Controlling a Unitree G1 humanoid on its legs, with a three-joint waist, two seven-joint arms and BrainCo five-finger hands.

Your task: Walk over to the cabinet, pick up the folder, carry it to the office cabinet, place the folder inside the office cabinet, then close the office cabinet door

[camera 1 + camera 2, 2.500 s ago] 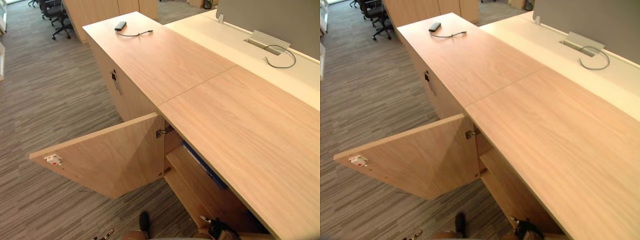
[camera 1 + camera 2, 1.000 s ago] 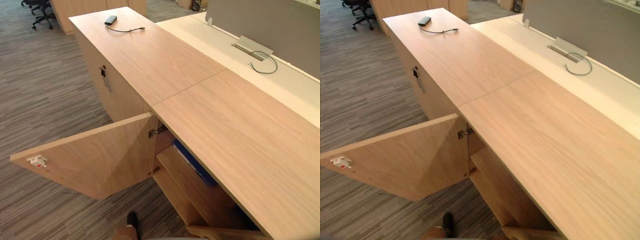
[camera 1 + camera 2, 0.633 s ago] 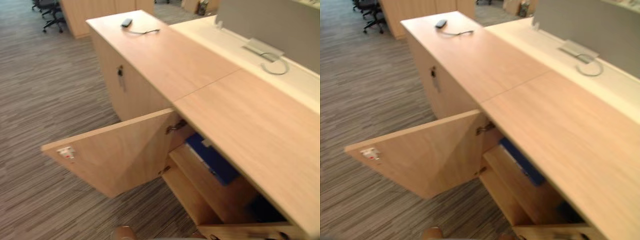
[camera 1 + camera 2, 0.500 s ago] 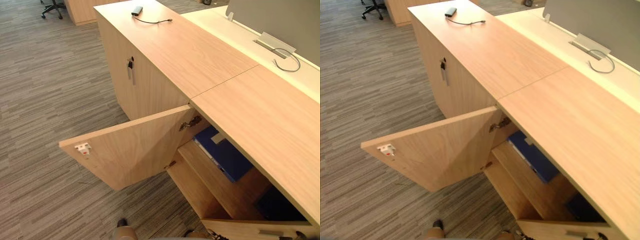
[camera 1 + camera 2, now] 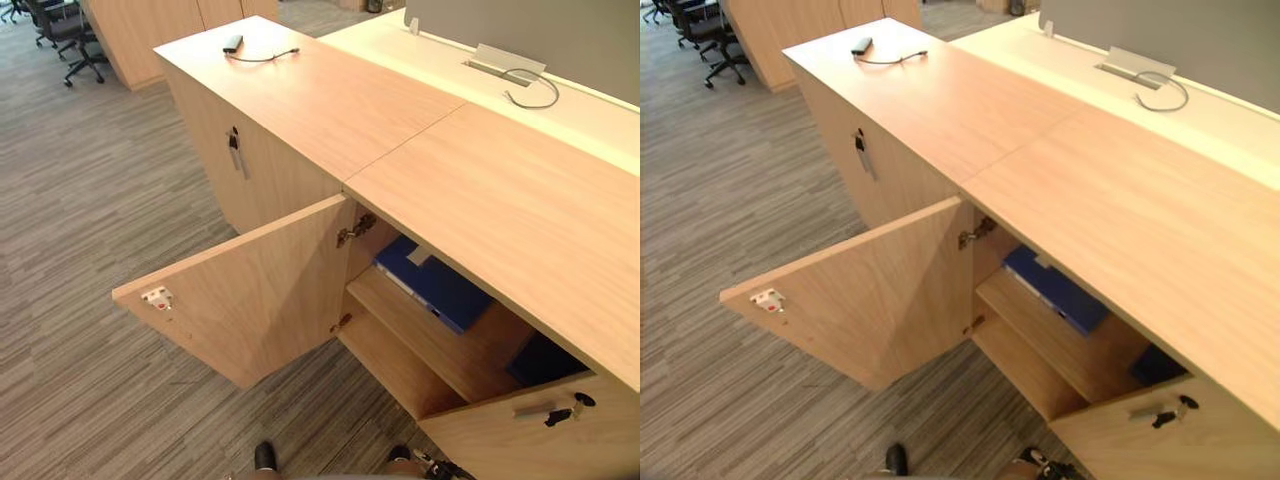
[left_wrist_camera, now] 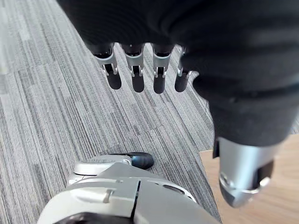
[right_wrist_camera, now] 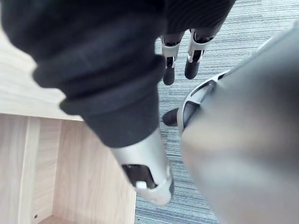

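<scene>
**Folder shelved, doors yet to shut**

Found left hand (image 6: 137, 70) and right hand (image 7: 194, 58) hanging low over the carpet (image 6: 46, 116), fingers straight, apart, empty. Gained a deeper look inside than a moment earlier, through camera shift alone; nothing displaced. Spotted right door (image 5: 540, 435) ajar nearest, left door (image 5: 250, 300) swung wide, folder (image 5: 440, 290) flat on the upper shelf (image 5: 430, 345) beyond. Judged placing done, closing outstanding.
</scene>
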